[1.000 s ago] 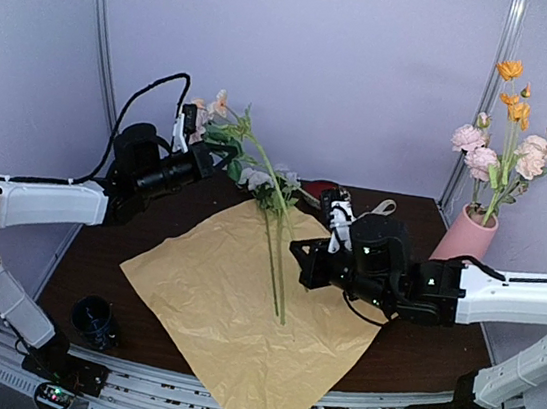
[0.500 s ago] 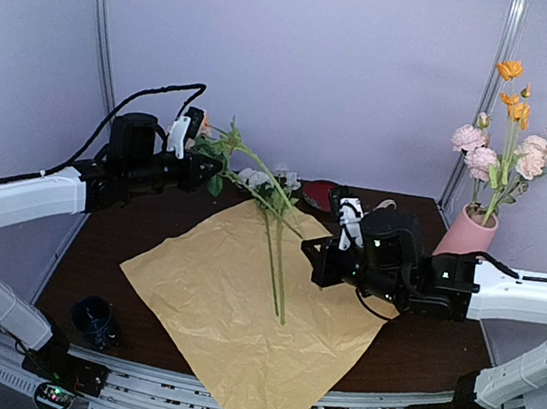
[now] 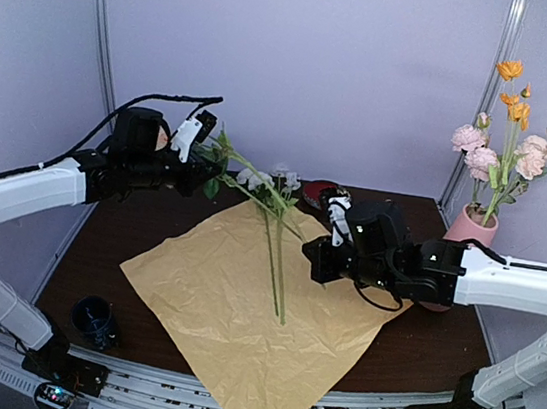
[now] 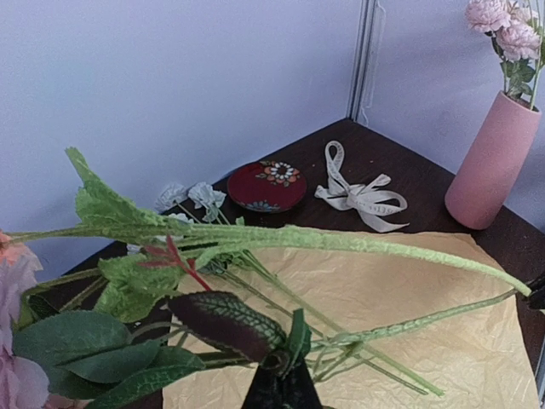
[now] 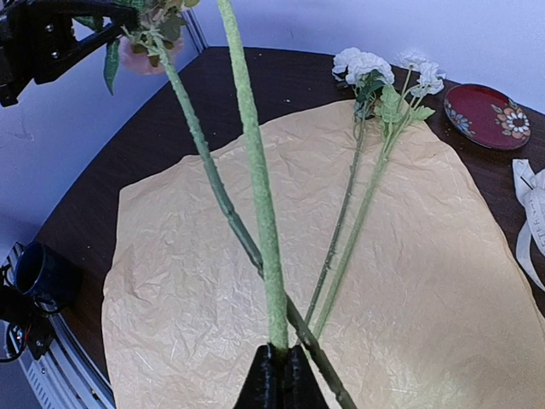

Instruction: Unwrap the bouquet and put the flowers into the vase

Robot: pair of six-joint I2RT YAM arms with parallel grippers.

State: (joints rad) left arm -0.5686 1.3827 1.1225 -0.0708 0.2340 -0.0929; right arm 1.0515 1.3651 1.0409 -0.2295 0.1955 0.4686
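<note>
Flowers (image 5: 253, 162) on long green stems hang over the spread paper (image 3: 227, 330). The left tool (image 4: 281, 382) pinches their leafy end and the right tool (image 5: 278, 362) their stem end, both pressed together. White flowers (image 5: 375, 66) lie with their stems on the paper. Vase (image 3: 464, 237), holding pink and orange blooms, stands at the worktop's (image 3: 425, 356) far right corner.

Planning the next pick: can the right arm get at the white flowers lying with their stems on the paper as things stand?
Probably not yet. The right end effector is shut on a stem that the left end effector also holds. The white flowers lie uncovered with their stems on the paper close below.
</note>
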